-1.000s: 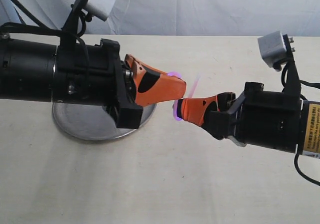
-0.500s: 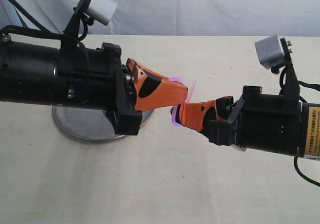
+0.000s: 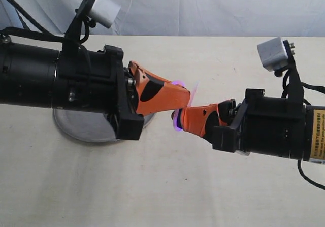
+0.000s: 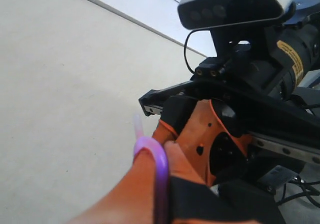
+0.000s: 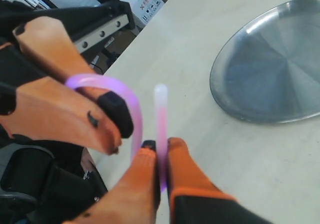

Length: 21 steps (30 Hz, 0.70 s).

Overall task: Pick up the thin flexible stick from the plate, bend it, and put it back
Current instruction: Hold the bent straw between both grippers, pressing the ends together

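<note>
- The stick (image 3: 177,83) is up in the air over the middle of the desk (image 3: 152,186), well in from the far edge. It is bent into a tight pink-purple loop between the two arms.
- One short, pale end (image 5: 160,101) pokes up past the grip (its tip is blurred).
- The left fingers (image 3: 183,97) are clenched on one stretch of the stick. The left wrist view shows the purple line pinched between them (image 4: 161,176).
- The right fingers (image 3: 184,118) are clenched on the other stretch, tips pressed together around it (image 5: 160,154). They sit just below and beside the left fingertips, almost touching.
- The plate (image 3: 91,130) lies flat on the desk toward the left edge. It is partly hidden behind the left arm, with nothing on the part that shows (image 5: 280,68).
</note>
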Each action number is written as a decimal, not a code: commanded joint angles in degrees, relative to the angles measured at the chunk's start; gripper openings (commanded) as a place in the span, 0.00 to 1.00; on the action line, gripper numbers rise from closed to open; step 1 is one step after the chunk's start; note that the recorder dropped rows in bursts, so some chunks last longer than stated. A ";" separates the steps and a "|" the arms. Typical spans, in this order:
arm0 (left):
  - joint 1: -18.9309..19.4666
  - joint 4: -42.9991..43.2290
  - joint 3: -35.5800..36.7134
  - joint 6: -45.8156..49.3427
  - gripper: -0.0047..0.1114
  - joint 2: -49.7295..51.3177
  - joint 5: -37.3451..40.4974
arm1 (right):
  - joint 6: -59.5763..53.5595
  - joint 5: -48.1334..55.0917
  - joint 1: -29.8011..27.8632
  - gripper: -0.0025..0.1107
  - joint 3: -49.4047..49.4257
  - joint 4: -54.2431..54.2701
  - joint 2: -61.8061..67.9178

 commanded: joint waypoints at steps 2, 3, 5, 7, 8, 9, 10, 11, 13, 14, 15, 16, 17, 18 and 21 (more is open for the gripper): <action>0.33 -1.88 -0.47 0.00 0.04 0.54 -8.85 | -2.40 -11.69 0.99 0.01 0.04 -4.79 -0.30; 0.33 -1.88 -0.47 0.00 0.04 0.54 -8.85 | -2.40 -11.69 0.99 0.01 0.04 -4.79 -0.30; 0.33 -1.88 -0.47 0.00 0.04 0.54 -8.85 | -2.40 -11.69 0.99 0.01 0.04 -4.79 -0.30; 0.33 -1.88 -0.47 0.00 0.04 0.54 -8.85 | -2.49 -12.09 0.99 0.01 0.04 -4.79 -0.30; 0.33 -1.88 -0.47 0.00 0.04 0.54 -8.85 | -2.49 -12.34 0.99 0.01 0.04 -4.79 -0.30; 0.33 -1.90 -0.47 0.00 0.04 0.54 -8.84 | -2.49 -12.62 0.99 0.01 0.04 -4.79 -0.30; 0.33 -1.90 -0.47 0.00 0.04 0.54 -8.84 | -2.49 -12.89 0.99 0.01 0.04 -4.93 -0.30; 0.33 -1.86 -0.47 0.00 0.04 0.54 -8.73 | -2.49 -13.31 0.99 0.01 0.04 -4.93 -0.30; 0.33 -1.77 -0.47 0.00 0.04 0.54 -8.51 | -2.49 -14.12 0.99 0.01 0.04 -5.11 -0.30; 0.33 -1.77 -0.47 0.00 0.04 0.54 -8.46 | -2.49 -14.36 0.99 0.01 0.04 -5.20 -0.30; 0.33 -1.77 -0.47 0.00 0.04 0.54 -8.46 | -2.49 -14.50 0.99 0.01 0.04 -5.46 -0.30; 0.33 -1.77 -0.47 0.00 0.04 0.54 -8.46 | -2.49 -14.63 0.99 0.01 0.04 -5.63 -0.30; 0.33 -1.77 -0.47 0.00 0.04 0.54 -8.33 | -2.49 -14.73 0.99 0.01 0.04 -5.76 -0.30; 0.33 -1.77 -0.47 0.00 0.04 0.54 -8.33 | -2.49 -14.73 0.99 0.01 0.04 -5.89 -0.30; 0.33 -1.77 -0.47 0.00 0.04 0.98 -8.30 | -2.78 -15.12 0.99 0.01 0.04 -5.89 -0.30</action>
